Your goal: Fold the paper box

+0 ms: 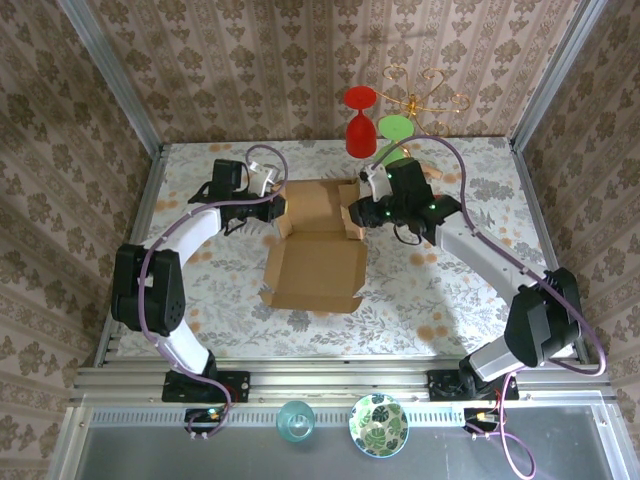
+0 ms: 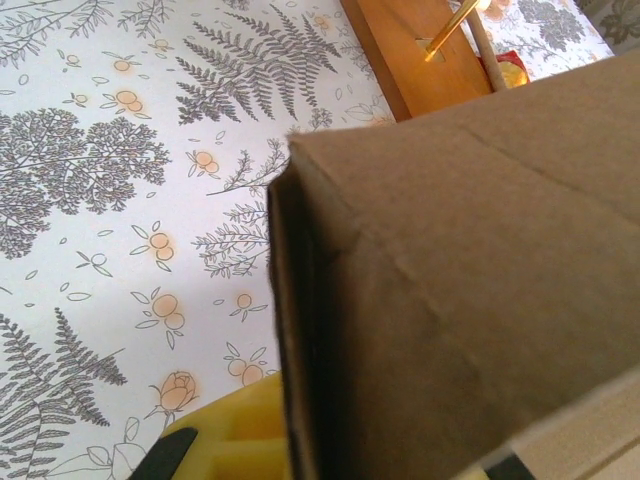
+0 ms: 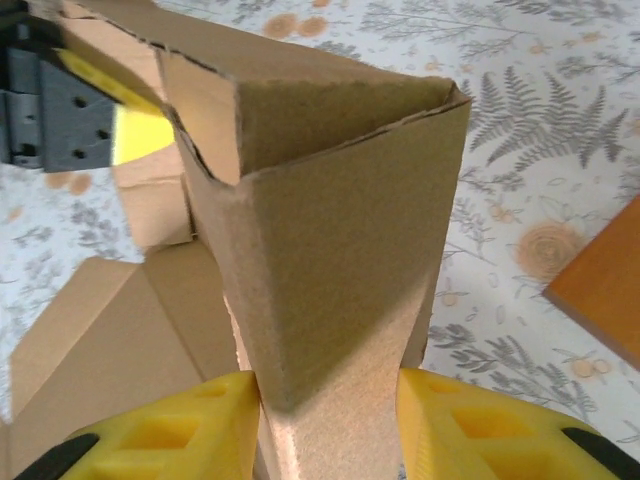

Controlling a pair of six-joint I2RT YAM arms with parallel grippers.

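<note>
Two left tool fingers [image 3: 480,430] pinch the paper box [image 3: 330,230].

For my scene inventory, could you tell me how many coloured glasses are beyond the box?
2: a red glass beyond the paper box, and a green glass just right of it.

Tan-brown paper box [image 1: 318,262]; white table cover [image 1: 232,292] printed with grey ferns and orange flowers.

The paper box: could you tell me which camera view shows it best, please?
The top external view: the whole paper box shows, walls raised at the far end, a flat panel lying open nearer. The left wrist view gives one close corner; the right wrist view a folded wall between the right fingers.
</note>
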